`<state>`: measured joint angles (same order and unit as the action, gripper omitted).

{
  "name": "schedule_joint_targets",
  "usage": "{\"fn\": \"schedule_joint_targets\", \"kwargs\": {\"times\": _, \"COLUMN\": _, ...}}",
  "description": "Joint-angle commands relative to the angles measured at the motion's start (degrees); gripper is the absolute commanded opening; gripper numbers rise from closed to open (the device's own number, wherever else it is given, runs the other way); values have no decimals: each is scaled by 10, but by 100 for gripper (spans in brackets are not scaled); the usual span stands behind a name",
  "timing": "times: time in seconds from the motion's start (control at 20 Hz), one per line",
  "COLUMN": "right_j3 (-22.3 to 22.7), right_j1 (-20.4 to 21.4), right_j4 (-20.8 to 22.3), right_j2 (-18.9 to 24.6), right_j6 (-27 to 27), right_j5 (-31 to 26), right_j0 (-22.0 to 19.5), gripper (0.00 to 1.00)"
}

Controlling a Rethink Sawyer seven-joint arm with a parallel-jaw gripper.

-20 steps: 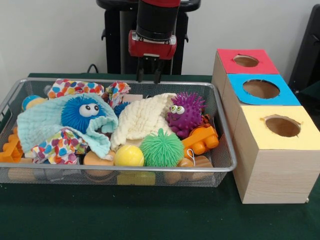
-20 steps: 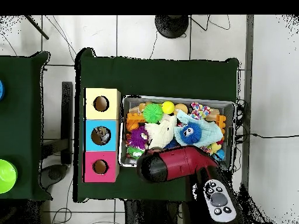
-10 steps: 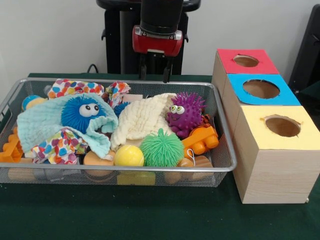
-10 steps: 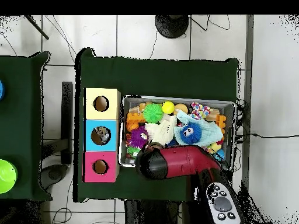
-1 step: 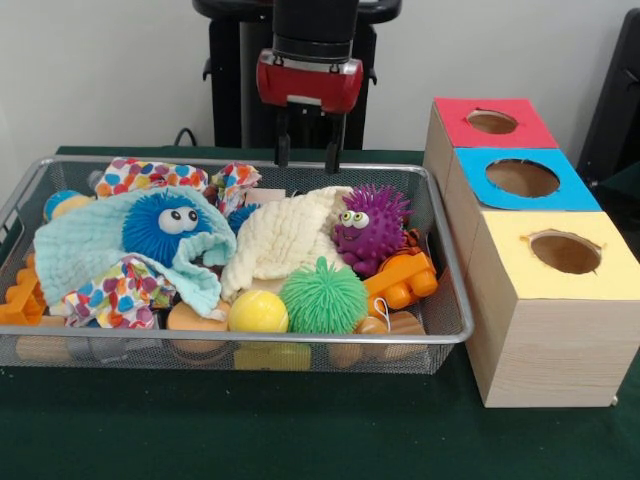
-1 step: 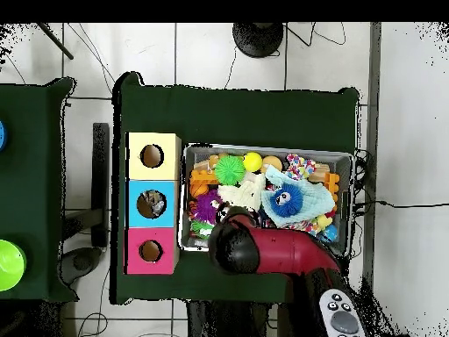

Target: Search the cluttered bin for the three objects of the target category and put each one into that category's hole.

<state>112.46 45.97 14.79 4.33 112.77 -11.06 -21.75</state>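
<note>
Front view showed your gripper (image 5: 307, 158) spread and empty above the wire bin's (image 5: 452, 262) far rim, behind the cream cloth (image 5: 283, 240).

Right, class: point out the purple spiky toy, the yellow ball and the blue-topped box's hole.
purple spiky toy (image 5: 366, 232), front view, on its body below the eyes
yellow ball (image 5: 258, 312), front view, centre
blue-topped box's hole (image 5: 522, 178), front view, inside the opening

My front camera sits raised and close at the table's near edge, looking slantwise down across the wire bin (image 5: 440, 250) toward the arm and wall. My overhead camera hangs high, looking straight down, and takes in the whole green table (image 6: 237, 110) plus floor around it. Both share the bin (image 6: 346, 158) and the row of three boxes (image 5: 545, 300) (image 6: 152, 204), turned half round between them.
</note>
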Motion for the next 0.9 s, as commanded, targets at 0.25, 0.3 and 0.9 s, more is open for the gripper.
{"fn": "schedule_joint_targets", "kwargs": {"times": 0.25, "right_j3": 110, "right_j1": -27, "right_j4": -127, "right_j2": -20, "right_j6": 225, "right_j5": 118, "right_j0": -31, "gripper": 100}}
{"fn": "schedule_joint_targets", "kwargs": {"times": 0.3, "right_j3": 113, "right_j1": -28, "right_j4": -132, "right_j2": -20, "right_j6": 226, "right_j5": 125, "right_j0": -33, "gripper": 100}}
{"fn": "schedule_joint_targets", "kwargs": {"times": 0.9, "right_j3": 43, "right_j1": -85, "right_j4": -128, "right_j2": -52, "right_j6": 166, "right_j5": 129, "right_j0": 16, "gripper": 100}}
